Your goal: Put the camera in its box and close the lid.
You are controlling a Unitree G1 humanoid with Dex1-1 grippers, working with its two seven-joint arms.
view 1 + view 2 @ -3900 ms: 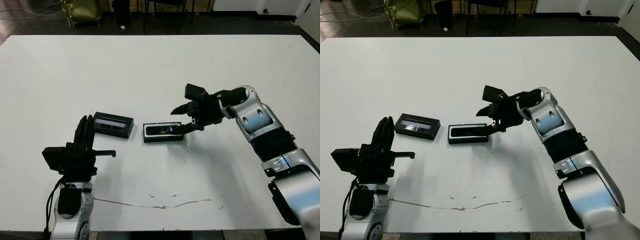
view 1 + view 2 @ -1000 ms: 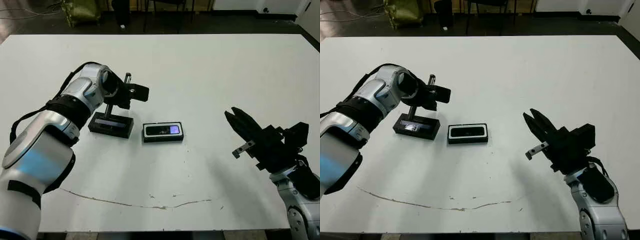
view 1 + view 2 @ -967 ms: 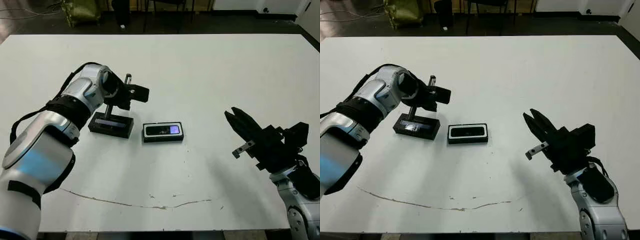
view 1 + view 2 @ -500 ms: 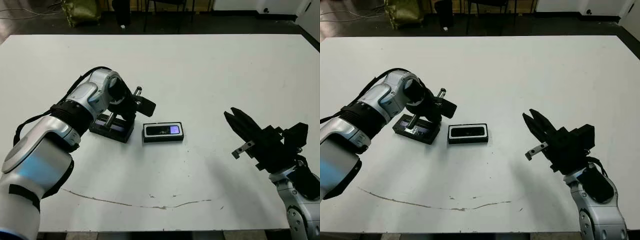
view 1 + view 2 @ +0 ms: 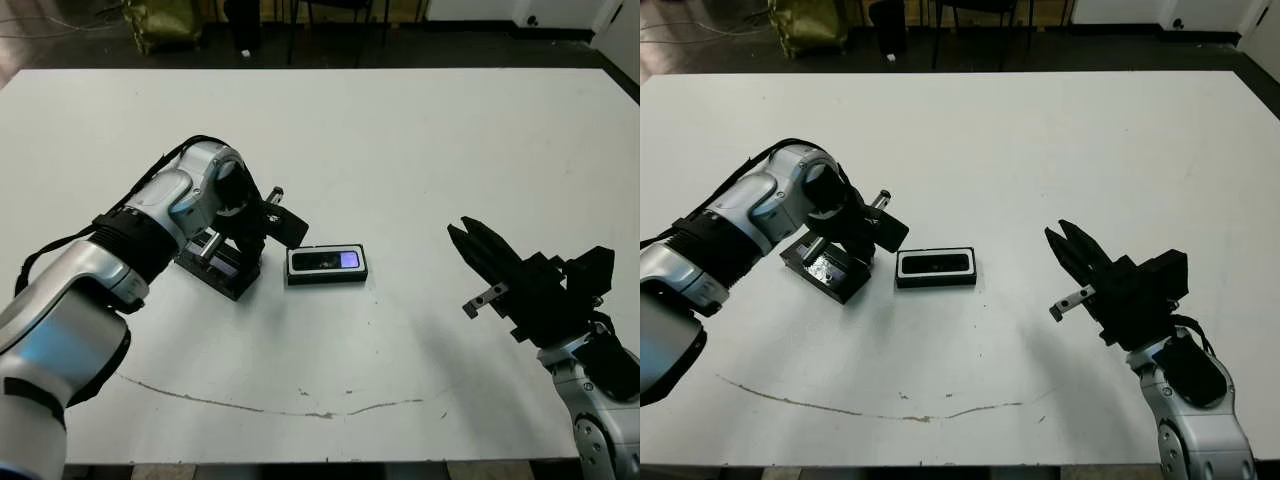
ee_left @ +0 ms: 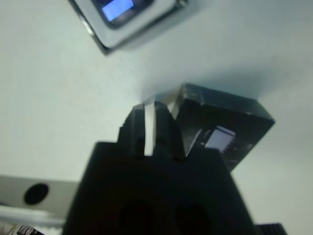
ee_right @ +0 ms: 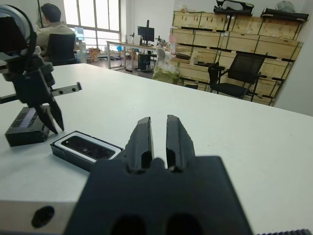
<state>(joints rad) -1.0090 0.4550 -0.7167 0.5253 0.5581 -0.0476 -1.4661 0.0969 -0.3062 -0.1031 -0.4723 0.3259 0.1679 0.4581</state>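
White bench [image 5: 420, 140], mostly bare. Camera [image 5: 328, 261]: slim black bar, bluish lens glint at one end, seated flat in the white-lined box [image 5: 327, 276] near bench centre. Lid [image 5: 222, 265]: flat black cover with pale strip, lying askew just beside the box on the robot's left, not yet fitted. Left end effector [image 5: 862, 248]: down at the lid's box-side edge, fingers nearly together with a thin gap in the wrist view; touching or merely beside, cannot tell; no grip evident. Right end effector [image 5: 1068, 262]: raised well apart to the right, fingers close together and parallel, empty. Handling, by judgement: lid light, rigid, glossy, likely to slide on the smooth bench under a push; best taken across the narrow width, at the long edges near the middle, kept level for seating. Box light too, liable to shift if bumped; alignment over the rim needed before pressing.
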